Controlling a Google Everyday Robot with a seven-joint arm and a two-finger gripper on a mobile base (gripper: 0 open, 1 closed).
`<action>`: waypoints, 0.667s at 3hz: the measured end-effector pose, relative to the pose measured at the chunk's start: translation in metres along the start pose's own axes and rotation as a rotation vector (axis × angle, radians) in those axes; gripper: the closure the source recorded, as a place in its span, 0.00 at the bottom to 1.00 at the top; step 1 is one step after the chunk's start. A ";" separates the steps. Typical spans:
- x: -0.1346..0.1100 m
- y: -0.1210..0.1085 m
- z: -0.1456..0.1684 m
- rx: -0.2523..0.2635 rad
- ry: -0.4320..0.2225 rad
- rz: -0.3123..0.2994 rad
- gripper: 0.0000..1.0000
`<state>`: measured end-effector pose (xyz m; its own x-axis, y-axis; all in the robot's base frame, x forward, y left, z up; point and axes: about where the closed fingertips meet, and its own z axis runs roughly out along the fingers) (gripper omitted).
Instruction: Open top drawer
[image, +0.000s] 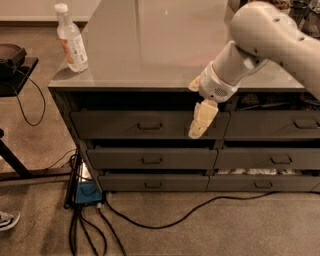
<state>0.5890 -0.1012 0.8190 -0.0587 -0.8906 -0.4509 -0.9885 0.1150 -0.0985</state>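
Brown floor, and on it a grey-topped cabinet, seen from above and in front. On the near left corner, a clear bottle, well apart from the work. Below the top, two stacks of three grey drawers side by side. In the left stack, the top drawer, tallest front of its three, with a dark gap above it and a small bar handle at its centre.

Reaching in from the upper right, a white arm, bent down over the cabinet's front edge. At its end, the cream gripper, pointing downward before the drawer's right end (right of the handle, not touching it). It is wide open. Held low and close to the front, probably to line up on the handle; likely still to come, a move left to reach it.

On the floor, black cables and a blue power box.
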 end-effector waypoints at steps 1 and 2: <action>0.012 0.009 0.023 0.050 0.049 0.027 0.00; 0.041 0.020 0.053 0.149 0.141 0.042 0.00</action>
<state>0.5741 -0.1119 0.7515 -0.1283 -0.9353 -0.3298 -0.9537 0.2076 -0.2176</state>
